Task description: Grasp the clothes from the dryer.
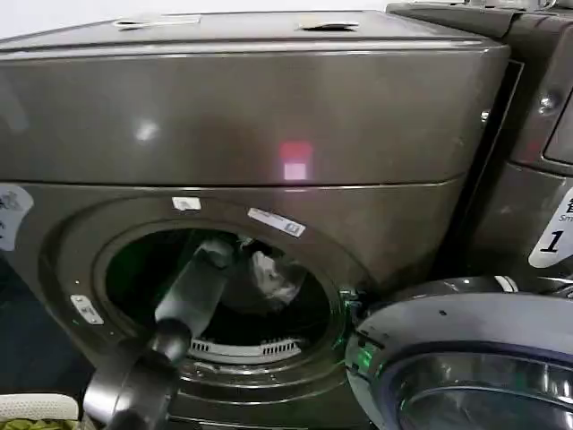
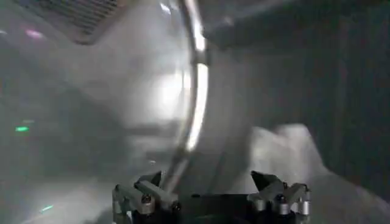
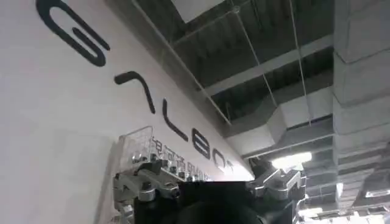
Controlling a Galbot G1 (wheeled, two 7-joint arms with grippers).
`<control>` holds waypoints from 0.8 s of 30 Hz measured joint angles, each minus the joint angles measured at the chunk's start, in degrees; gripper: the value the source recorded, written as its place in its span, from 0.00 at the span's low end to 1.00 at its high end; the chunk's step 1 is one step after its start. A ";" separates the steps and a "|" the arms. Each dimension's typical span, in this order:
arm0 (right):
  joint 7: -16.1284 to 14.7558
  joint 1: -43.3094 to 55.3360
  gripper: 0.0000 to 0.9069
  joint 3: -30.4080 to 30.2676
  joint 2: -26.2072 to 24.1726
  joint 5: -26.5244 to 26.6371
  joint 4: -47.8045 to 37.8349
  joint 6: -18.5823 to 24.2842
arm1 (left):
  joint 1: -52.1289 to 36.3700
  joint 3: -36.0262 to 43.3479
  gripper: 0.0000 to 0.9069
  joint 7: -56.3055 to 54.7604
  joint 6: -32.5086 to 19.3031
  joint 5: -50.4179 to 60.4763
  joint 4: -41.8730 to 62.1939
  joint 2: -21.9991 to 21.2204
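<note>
The left gripper (image 2: 210,185) reaches inside the dryer (image 1: 269,116) drum, jaws spread, just short of the clothes (image 1: 273,278). The right gripper (image 3: 210,182) points ceilingward, jaws spread.

Pale crumpled clothes (image 1: 271,278) deep inside the open bronze-grey dryer (image 1: 251,116), toward the drum's right.
</note>
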 measured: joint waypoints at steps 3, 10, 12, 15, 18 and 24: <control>0.00 0.01 1.00 0.02 0.17 0.05 0.29 0.00 | -0.64 0.16 1.00 1.95 -0.37 4.13 0.63 0.07; -0.02 0.40 1.00 -0.64 0.82 0.07 1.25 -0.03 | -0.90 2.42 1.00 3.60 -0.13 9.57 2.32 -0.25; -0.10 0.36 1.00 -0.62 0.90 0.07 1.24 -0.02 | -0.96 3.22 1.00 3.63 0.00 10.10 2.79 -0.26; -0.15 0.23 1.00 -0.42 0.90 0.06 1.16 0.00 | -0.89 4.22 0.90 3.68 0.25 10.71 3.50 -0.37; -0.20 0.20 1.00 -0.43 0.91 0.06 1.28 0.01 | -0.85 5.11 0.25 3.69 0.50 11.00 4.24 -0.72; -0.27 0.29 1.00 -0.66 1.02 0.05 1.36 0.19 | -0.70 6.42 0.00 3.97 0.65 11.16 4.93 -1.17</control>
